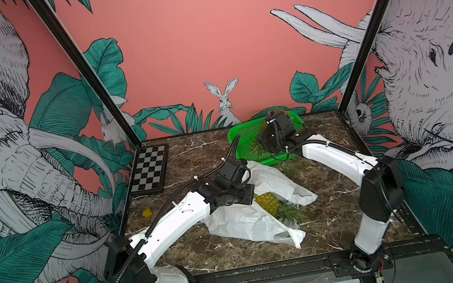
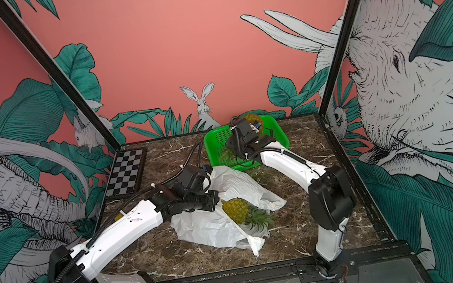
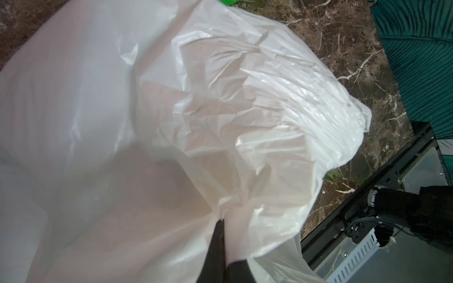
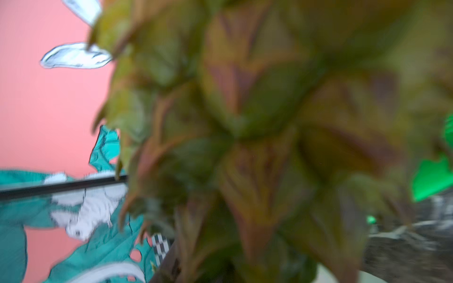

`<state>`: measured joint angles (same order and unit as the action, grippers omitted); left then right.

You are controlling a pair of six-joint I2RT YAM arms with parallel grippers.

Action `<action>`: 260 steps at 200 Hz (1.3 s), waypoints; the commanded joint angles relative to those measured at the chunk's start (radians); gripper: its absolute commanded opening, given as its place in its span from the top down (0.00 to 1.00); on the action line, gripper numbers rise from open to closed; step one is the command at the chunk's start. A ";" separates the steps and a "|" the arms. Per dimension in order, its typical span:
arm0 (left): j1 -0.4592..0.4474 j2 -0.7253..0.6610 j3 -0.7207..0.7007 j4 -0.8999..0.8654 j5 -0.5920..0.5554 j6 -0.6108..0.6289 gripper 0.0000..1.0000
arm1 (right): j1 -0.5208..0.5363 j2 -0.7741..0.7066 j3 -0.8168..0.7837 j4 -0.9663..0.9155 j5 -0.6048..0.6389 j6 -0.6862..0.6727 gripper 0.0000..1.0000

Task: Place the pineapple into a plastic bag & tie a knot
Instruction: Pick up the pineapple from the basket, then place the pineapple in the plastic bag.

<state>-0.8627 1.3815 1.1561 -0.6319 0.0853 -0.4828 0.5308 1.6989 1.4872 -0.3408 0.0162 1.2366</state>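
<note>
My left gripper (image 3: 221,221) pinched the bag (image 3: 171,117), probably to hold its mouth open. A pineapple (image 4: 245,122) sat close before my right gripper (image 2: 254,124); its jaws I could not see.

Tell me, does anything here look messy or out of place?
Two things stand out. The plastic bag lies crumpled and open, with a pineapple bare between its folds, leafy crown sticking out. And a small yellow scrap sits alone on the table near the chessboard.
</note>
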 commanded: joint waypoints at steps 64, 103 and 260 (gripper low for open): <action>-0.003 -0.003 -0.003 0.046 0.038 0.052 1.00 | -0.017 -0.670 -0.063 -0.728 -0.306 -1.051 1.00; -0.003 -0.004 -0.003 0.045 0.070 0.090 1.00 | 0.067 -0.780 -0.006 -1.124 -0.294 -1.223 1.00; -0.003 -0.096 -0.039 0.041 0.135 0.124 1.00 | 0.433 -0.721 -0.327 -0.911 -0.306 -0.989 1.00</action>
<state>-0.8627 1.3579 1.1431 -0.5915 0.1814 -0.3874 0.9550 0.9939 1.1847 -1.4231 -0.2726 0.2440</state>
